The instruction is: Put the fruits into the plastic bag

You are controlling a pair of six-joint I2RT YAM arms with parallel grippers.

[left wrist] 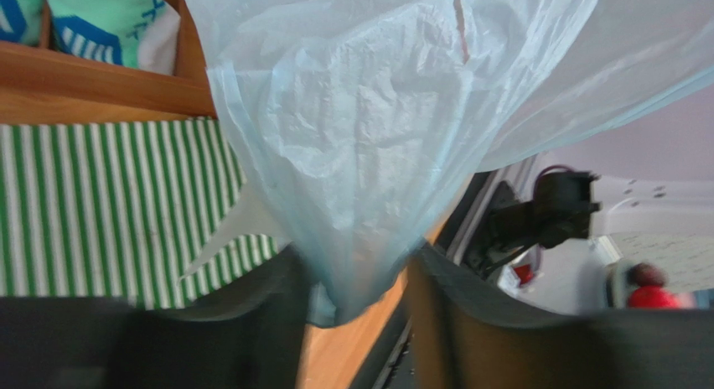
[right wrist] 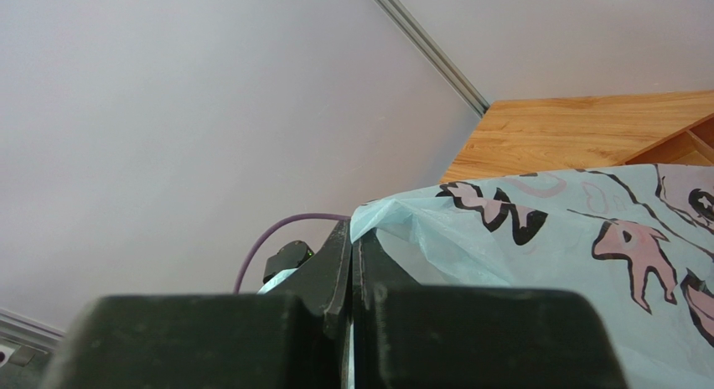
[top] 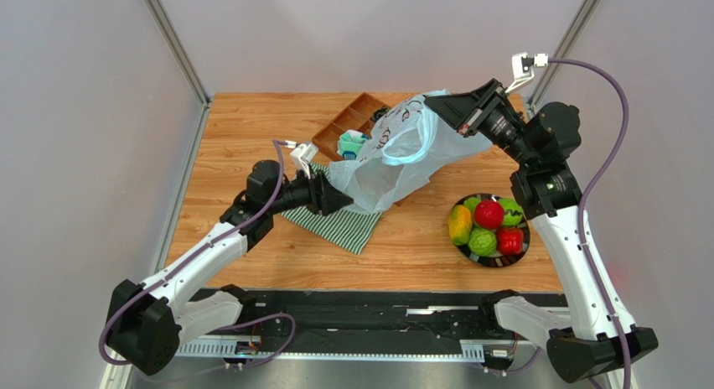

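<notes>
The pale-blue plastic bag [top: 402, 154] hangs stretched in the air over the table's middle. My right gripper [top: 436, 108] is shut on its upper edge [right wrist: 394, 213], holding it high at the back right. My left gripper [top: 344, 200] is at the bag's lower left corner; in the left wrist view that corner [left wrist: 360, 263] hangs between the two fingers, which stand apart with wood showing below it. The fruits [top: 488, 230] lie piled on a black plate [top: 526, 240] at the right: red round ones, green bumpy ones and a yellow-orange mango [top: 459, 225].
A green-and-white striped cloth [top: 339, 225] lies under the left gripper. Behind it a wooden divided tray [top: 352, 121] holds teal socks [top: 352, 143]. Grey walls and metal posts enclose the table on three sides.
</notes>
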